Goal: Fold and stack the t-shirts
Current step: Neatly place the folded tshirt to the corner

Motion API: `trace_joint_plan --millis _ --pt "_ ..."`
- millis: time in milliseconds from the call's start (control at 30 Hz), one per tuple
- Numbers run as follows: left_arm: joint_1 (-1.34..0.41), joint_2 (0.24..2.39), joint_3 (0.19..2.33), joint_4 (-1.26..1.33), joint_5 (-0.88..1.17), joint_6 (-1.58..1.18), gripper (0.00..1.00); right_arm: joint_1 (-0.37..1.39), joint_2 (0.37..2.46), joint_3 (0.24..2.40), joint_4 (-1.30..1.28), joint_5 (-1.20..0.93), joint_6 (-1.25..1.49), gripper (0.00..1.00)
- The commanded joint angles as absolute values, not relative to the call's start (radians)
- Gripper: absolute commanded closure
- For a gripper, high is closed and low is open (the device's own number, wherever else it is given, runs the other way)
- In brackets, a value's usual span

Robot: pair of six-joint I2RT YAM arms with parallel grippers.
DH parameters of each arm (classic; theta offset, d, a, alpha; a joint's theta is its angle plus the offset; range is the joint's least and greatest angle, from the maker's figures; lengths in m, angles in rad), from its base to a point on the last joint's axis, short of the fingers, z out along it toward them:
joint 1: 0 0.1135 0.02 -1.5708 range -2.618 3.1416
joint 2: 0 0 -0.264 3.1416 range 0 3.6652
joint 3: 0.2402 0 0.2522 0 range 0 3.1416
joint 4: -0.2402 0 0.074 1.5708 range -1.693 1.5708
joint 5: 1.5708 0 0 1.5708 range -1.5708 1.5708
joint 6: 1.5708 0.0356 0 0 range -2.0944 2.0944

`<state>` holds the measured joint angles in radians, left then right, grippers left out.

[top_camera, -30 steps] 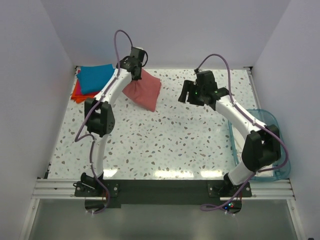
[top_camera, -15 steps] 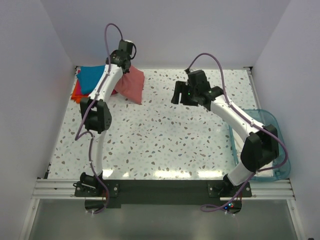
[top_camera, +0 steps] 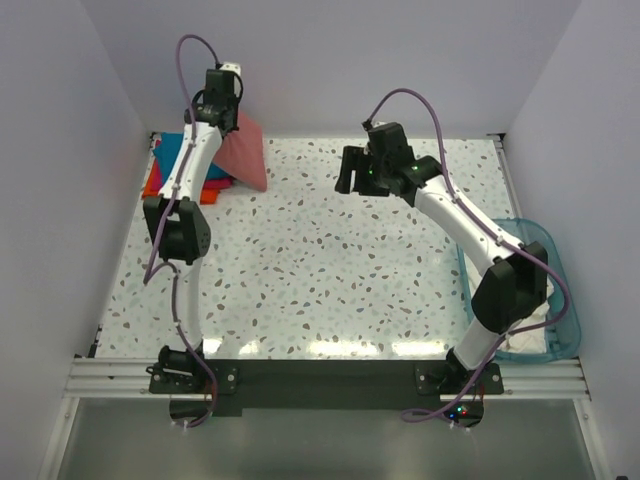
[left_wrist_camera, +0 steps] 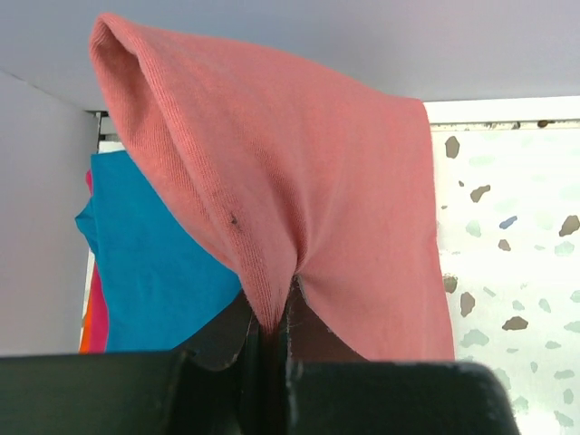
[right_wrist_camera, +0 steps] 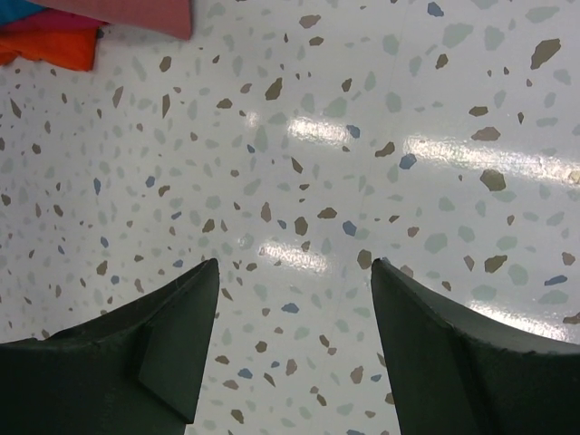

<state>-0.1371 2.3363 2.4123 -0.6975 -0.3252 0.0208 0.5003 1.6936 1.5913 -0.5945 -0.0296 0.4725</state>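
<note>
I judge the job nearly done. The teal-blue folded cloth shirt (left_wrist_camera: 154, 254) tops the magenta-pink folded shirt (left_wrist_camera: 95, 299) and the orange folded shirt (right_wrist_camera: 54, 45) in the far-left corner of the speckled table (top_camera: 320, 270). The salmon-red folded cloth shirt (left_wrist_camera: 299, 181) is not yet stacked. My left gripper (left_wrist_camera: 272, 335) is clamped on its fold, just over the pile's right edge. The shirt's long axis runs from the clamp down toward the table, with the free edge pointing near-right. My right gripper (right_wrist_camera: 294, 263) hovers mid-table, fingers spread and empty. Whether its hem touches the pile, I cannot tell.
</note>
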Motion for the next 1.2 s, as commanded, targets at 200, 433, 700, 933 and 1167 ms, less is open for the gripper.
trace_joint_plan --millis 200,433,700,933,1167 --pt "-0.101 2.186 2.477 -0.568 -0.21 0.046 1.0 0.52 1.675 1.663 -0.653 0.018 0.466 0.29" --pt "-0.101 2.152 2.471 -0.52 -0.146 0.023 1.0 0.522 1.658 1.661 -0.664 0.04 0.462 0.28" --pt "-0.039 2.148 2.467 -0.502 -0.109 -0.026 1.0 0.522 1.67 1.667 -0.673 0.043 0.448 0.28" --pt "0.121 2.158 2.287 -0.475 -0.118 -0.145 1.0 0.522 1.686 1.652 -0.672 0.026 0.443 0.28" --pt "0.238 2.168 2.091 -0.461 0.037 -0.336 0.24 0.522 1.658 1.579 -0.652 0.021 0.442 0.28"
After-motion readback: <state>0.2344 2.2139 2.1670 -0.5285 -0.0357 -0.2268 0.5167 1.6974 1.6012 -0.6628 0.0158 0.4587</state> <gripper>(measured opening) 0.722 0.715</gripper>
